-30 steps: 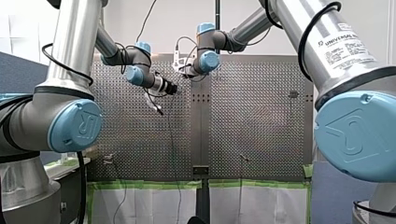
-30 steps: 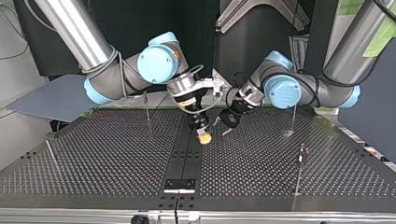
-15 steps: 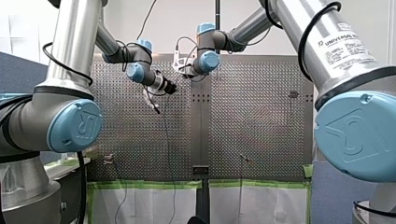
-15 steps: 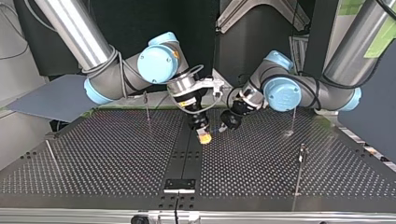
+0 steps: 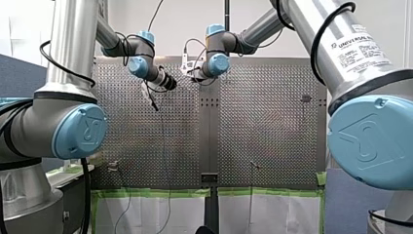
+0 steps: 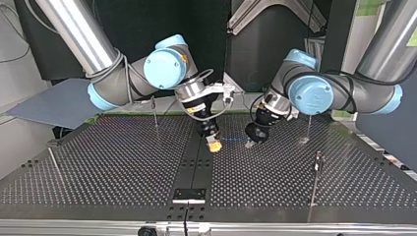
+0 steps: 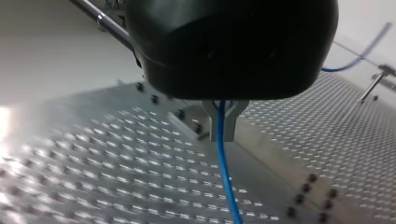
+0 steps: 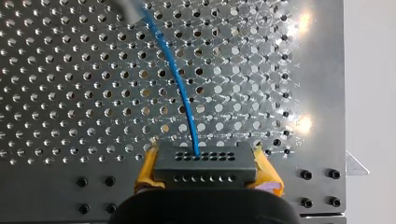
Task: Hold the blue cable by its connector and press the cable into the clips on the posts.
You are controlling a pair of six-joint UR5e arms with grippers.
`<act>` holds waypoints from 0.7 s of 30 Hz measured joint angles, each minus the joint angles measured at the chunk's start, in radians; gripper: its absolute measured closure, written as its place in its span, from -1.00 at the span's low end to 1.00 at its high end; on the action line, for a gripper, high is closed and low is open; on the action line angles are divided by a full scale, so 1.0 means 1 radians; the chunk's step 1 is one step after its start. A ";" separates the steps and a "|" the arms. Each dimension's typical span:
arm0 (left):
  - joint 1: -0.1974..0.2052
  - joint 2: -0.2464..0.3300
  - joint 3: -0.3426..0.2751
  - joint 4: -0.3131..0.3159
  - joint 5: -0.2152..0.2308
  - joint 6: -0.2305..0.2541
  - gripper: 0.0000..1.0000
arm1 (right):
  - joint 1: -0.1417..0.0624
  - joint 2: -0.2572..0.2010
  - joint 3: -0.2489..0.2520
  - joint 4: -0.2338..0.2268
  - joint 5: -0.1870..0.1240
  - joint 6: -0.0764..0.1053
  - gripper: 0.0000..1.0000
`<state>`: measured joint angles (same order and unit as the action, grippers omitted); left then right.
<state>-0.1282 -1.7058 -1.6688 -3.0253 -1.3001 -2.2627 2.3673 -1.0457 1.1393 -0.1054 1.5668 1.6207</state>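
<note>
The blue cable point(image 8: 180, 88) is thin, smooth and bright blue. It ends in a blocky black connector point(image 8: 203, 163) whose face shows two rows of small holes. The right gripper point(image 6: 213, 145) is clamped on that connector, one yellow pad point(image 8: 267, 171) on each side. The left gripper point(image 7: 223, 135) is black with metal fingers drawn narrow, and the cable threads the slim gap between them.

Both grippers hang well above the perforated table point(image 6: 123, 167), near its middle and toward its far edge as the front view looks. The table is silver metal, densely drilled, with a plain bolted strip down its centre. Thin posts point(image 6: 317, 169) stand well apart on it. In the front view, green tape point(image 5: 151, 192) edges the near side and a pale wall point(image 5: 195, 14) stands behind. The top view looks onto a dark backdrop.

In the top view the left gripper sits at three o'clock from the right gripper, close by. The stretch of cable between them lies along the nine-to-three line, clear of the table. The connector end points to nine o'clock. In the left wrist view the cable runs on past the fingers, over the table.
</note>
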 joint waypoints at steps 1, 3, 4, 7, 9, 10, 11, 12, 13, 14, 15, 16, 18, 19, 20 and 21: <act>0.002 0.008 0.000 -0.002 -0.008 0.004 1.00 | 0.000 0.000 0.000 0.000 -0.001 0.000 1.00; 0.007 0.027 0.000 -0.011 -0.027 0.014 1.00 | 0.000 0.000 0.001 0.001 -0.008 0.001 1.00; 0.010 0.035 0.000 -0.017 -0.035 0.020 1.00 | 0.000 0.000 0.000 0.001 -0.011 0.001 1.00; 0.016 0.064 0.000 -0.041 -0.064 0.045 1.00 | -0.001 0.000 0.001 0.001 -0.020 0.001 1.00; 0.020 0.078 0.000 -0.061 -0.084 0.064 1.00 | -0.001 0.001 0.001 0.001 -0.022 0.001 1.00; 0.021 0.081 0.000 -0.068 -0.092 0.072 1.00 | -0.001 0.001 0.001 0.001 -0.023 0.001 1.00; 0.022 0.084 0.000 -0.077 -0.100 0.080 1.00 | -0.001 0.001 0.001 0.001 -0.024 0.001 1.00; 0.023 0.087 -0.001 -0.088 -0.112 0.091 1.00 | -0.001 0.001 0.001 0.001 -0.024 0.001 1.00; 0.024 0.088 -0.001 -0.097 -0.120 0.100 1.00 | -0.002 0.001 0.001 0.001 -0.024 0.001 1.00; 0.024 0.090 -0.001 -0.105 -0.129 0.108 1.00 | -0.002 0.001 0.001 0.001 -0.025 0.001 1.00; 0.025 0.094 -0.004 -0.116 -0.139 0.119 1.00 | -0.002 0.001 0.001 0.001 -0.025 0.001 1.00; 0.026 0.098 -0.007 -0.124 -0.148 0.127 1.00 | -0.003 0.001 0.001 0.001 -0.025 0.002 1.00; 0.027 0.113 -0.016 -0.141 -0.167 0.147 1.00 | -0.004 0.002 0.001 0.001 -0.026 0.003 1.00; 0.028 0.120 -0.020 -0.147 -0.175 0.155 1.00 | -0.005 0.002 0.001 0.001 -0.028 0.004 1.00; 0.029 0.127 -0.024 -0.150 -0.183 0.163 1.00 | -0.006 0.003 0.001 0.001 -0.030 0.005 1.00; 0.030 0.137 -0.028 -0.154 -0.194 0.173 1.00 | -0.006 0.003 0.001 0.001 -0.033 0.006 1.00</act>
<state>-0.0985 -1.5687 -1.6967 -3.1792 -1.4940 -2.0897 2.3611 -1.0428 1.1407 -0.1044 1.5342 1.6269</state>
